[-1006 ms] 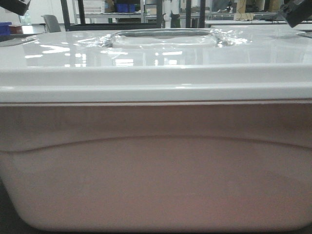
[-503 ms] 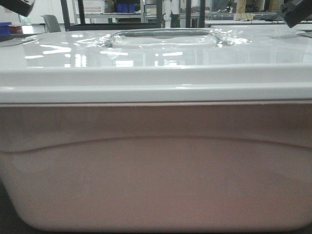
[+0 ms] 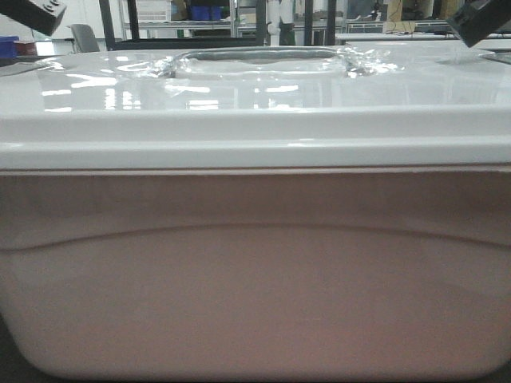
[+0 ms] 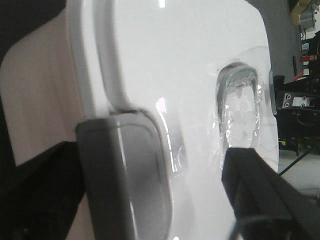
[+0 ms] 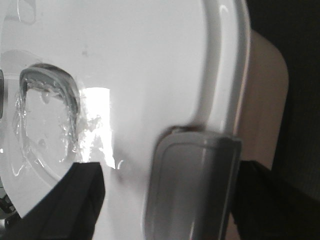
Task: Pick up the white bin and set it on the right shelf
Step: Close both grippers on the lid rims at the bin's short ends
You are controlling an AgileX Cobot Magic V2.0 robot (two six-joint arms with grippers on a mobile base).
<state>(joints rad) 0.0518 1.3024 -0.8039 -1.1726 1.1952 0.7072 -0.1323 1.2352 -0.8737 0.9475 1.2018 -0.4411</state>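
Behind the white bin, the front view shows dark rack posts, blue crates far back and a grey chair at the left. The bin stands directly before that camera and fills nearly the whole frame, with a dark surface glimpsed at its bottom corners. Its walls are milky, pinkish-white, with rounded corners. Its glossy white lid mirrors the lights and has a recessed handle in the middle. The left gripper hangs over the lid's left end, jaws spread wide, the bin's grey latch between its fingers. The right gripper stands likewise at the right end, jaws released, the other grey latch between its fingers.
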